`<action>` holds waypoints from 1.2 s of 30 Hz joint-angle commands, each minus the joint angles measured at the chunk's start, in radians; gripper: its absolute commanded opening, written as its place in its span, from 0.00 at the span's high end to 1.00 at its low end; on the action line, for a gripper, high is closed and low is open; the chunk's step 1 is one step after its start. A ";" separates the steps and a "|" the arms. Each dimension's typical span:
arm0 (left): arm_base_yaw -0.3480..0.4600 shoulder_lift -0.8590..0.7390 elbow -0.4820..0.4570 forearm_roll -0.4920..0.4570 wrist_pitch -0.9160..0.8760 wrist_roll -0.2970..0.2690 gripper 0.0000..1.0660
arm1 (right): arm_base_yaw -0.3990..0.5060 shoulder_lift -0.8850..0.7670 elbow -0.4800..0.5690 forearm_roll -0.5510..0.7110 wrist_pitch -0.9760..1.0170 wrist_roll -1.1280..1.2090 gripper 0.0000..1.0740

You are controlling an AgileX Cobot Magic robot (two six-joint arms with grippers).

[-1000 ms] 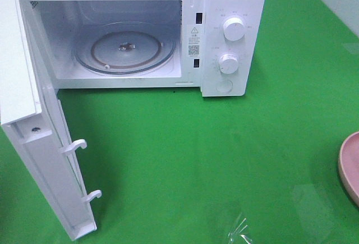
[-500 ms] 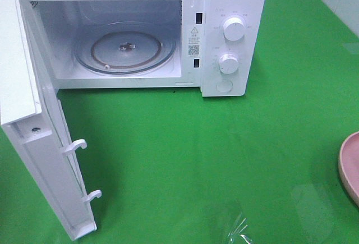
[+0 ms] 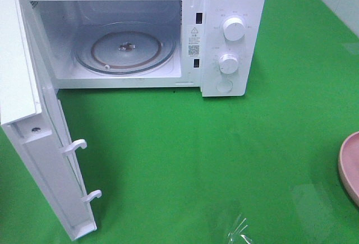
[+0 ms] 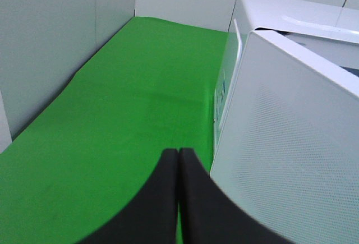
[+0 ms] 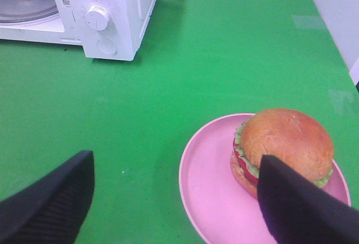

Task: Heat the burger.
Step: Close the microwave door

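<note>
Green table (image 3: 185, 143), burger (image 5: 283, 143) on plate (image 5: 207, 193)

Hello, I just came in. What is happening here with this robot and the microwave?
The white microwave stands on the green table with its door swung wide open and the glass turntable bare. The golden-brown burger sits on a shallow pink plate, apart from the microwave. The right gripper is open near the burger, holding nothing. The left gripper is shut beside the door.
</note>
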 commanded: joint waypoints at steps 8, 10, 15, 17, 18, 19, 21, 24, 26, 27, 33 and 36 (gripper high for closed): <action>-0.005 0.242 0.002 0.272 -0.286 -0.223 1.00 | -0.004 -0.027 0.002 -0.004 -0.007 0.002 0.30; -0.005 0.266 0.002 0.315 -0.312 -0.248 1.00 | -0.004 -0.027 0.002 -0.004 -0.007 0.002 0.30; -0.005 0.403 0.001 0.524 -0.469 -0.355 1.00 | -0.004 -0.027 0.002 -0.004 -0.007 0.001 0.30; -0.005 0.435 -0.001 0.548 -0.483 -0.371 1.00 | -0.004 -0.027 0.002 -0.004 -0.007 0.001 0.30; -0.005 0.481 -0.002 0.562 -0.517 -0.378 1.00 | -0.004 -0.027 0.002 -0.004 -0.007 0.001 0.30; -0.005 0.481 -0.002 0.562 -0.517 -0.378 1.00 | -0.004 -0.027 0.002 -0.004 -0.007 0.001 0.30; -0.005 0.527 -0.002 0.577 -0.566 -0.379 1.00 | -0.004 -0.027 0.002 -0.004 -0.007 0.001 0.30; -0.005 0.596 -0.002 0.595 -0.657 -0.391 1.00 | -0.004 -0.027 0.002 -0.004 -0.007 0.001 0.30; -0.005 0.642 -0.005 0.601 -0.698 -0.393 1.00 | -0.004 -0.027 0.002 -0.004 -0.007 0.001 0.31; -0.005 0.685 -0.021 0.628 -0.712 -0.396 1.00 | -0.004 -0.027 0.002 -0.004 -0.007 0.001 0.31; -0.005 0.753 -0.075 0.723 -0.720 -0.419 1.00 | -0.004 -0.027 0.002 -0.004 -0.007 0.001 0.31; -0.005 0.795 -0.101 0.747 -0.724 -0.423 1.00 | -0.004 -0.027 0.002 -0.004 -0.007 0.001 0.31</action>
